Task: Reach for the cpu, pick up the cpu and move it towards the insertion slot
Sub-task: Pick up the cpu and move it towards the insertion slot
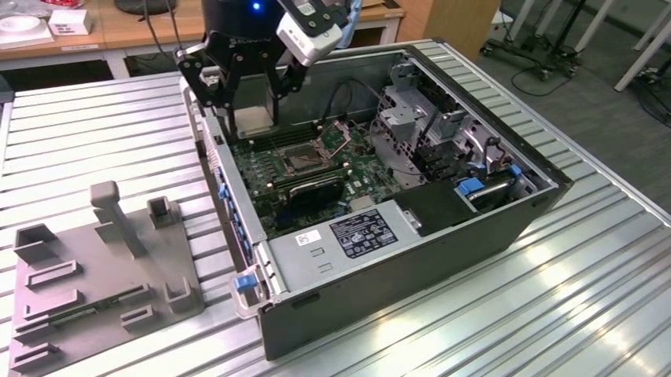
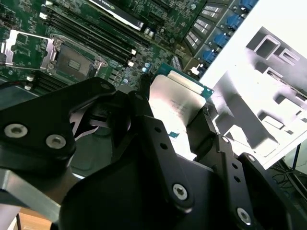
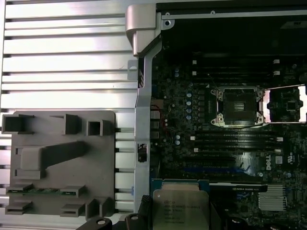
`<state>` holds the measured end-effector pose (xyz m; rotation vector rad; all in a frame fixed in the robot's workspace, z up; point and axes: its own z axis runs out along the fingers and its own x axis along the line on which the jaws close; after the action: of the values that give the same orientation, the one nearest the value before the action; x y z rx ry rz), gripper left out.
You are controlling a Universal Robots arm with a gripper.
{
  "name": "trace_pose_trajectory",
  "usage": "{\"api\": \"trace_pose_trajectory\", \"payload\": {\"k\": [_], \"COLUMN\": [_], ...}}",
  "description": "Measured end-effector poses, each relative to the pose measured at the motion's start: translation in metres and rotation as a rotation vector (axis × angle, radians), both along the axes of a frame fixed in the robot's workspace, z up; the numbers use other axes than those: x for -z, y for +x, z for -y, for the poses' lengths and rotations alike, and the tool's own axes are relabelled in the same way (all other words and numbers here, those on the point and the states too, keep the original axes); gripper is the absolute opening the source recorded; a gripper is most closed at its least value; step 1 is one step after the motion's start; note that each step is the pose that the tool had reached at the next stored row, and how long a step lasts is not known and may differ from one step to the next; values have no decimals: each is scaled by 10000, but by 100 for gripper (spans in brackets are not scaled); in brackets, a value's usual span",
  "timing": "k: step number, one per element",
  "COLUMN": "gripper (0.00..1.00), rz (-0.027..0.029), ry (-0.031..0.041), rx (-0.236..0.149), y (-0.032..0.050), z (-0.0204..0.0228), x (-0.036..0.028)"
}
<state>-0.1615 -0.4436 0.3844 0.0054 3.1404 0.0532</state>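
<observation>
Ribbed metal tabletop (image 1: 94,133) carries a grey fixture tray (image 1: 94,290) at the exterior view's left; rightward, the gripper (image 1: 254,118) clamps the cpu (image 1: 254,120) above the open computer case (image 1: 419,228), near the insertion slot (image 1: 298,161).

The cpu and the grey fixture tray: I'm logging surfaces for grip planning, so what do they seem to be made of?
The cpu, held in the gripper, looks like brushed, pale silvery metal on a green board edge. The fixture tray looks like matte grey plastic, uniform and dull without glints, though moulded or printed is hard to tell.
</observation>
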Motion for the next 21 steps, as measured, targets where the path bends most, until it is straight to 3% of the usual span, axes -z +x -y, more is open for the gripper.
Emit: {"api": "trace_pose_trajectory", "payload": {"k": [16,21], "gripper": [55,55], "rz": [1,0], "ry": [1,0], "rx": [0,1], "y": [225,254], "z": [-20,-57], "x": [4,13]}}
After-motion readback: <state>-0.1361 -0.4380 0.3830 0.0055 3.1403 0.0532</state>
